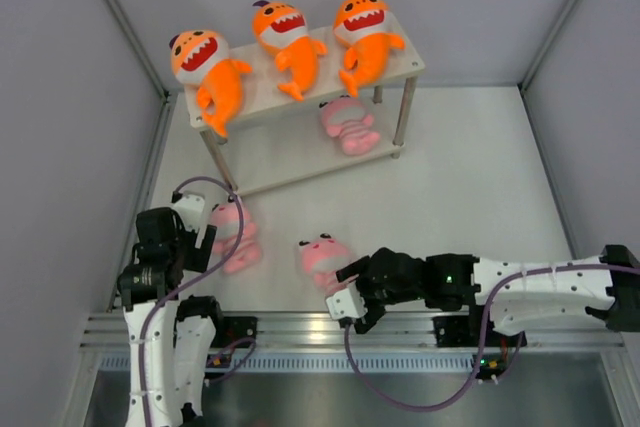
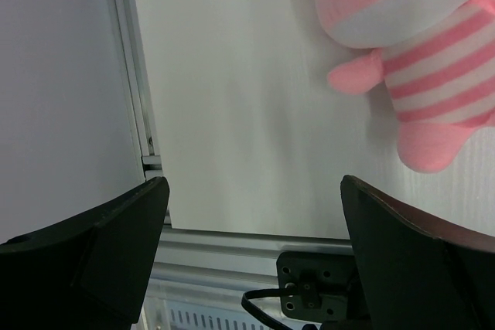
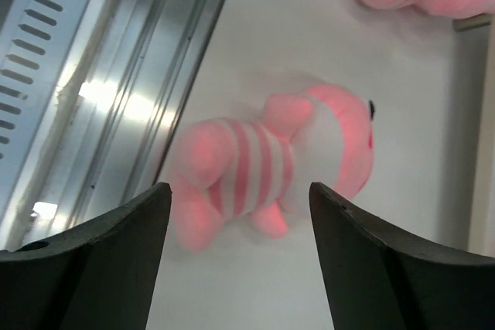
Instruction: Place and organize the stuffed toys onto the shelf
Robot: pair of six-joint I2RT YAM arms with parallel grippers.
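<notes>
Judging from above, four toys are shelved: three orange sharks [image 1: 285, 39] on the top board of the shelf [image 1: 408, 66], one pink creature [image 1: 348, 125] on the lower board; two more are left on the table [image 1: 460, 207]; the left gripper [image 2: 254, 187] is spread wide and empty, a striped toy [image 2: 418, 59] lying near it; the right gripper [image 3: 240, 191] is likewise spread, apparently above the other striped toy [image 3: 271, 164] without touching it.

Left pincer [image 2: 254, 218] and right pincer [image 3: 240, 226] both hover low, each spread wide.

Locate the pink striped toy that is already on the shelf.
In the top view, the pink striped toy lies on the lower board of the shelf, at its right end, beneath the rightmost orange shark.
</notes>
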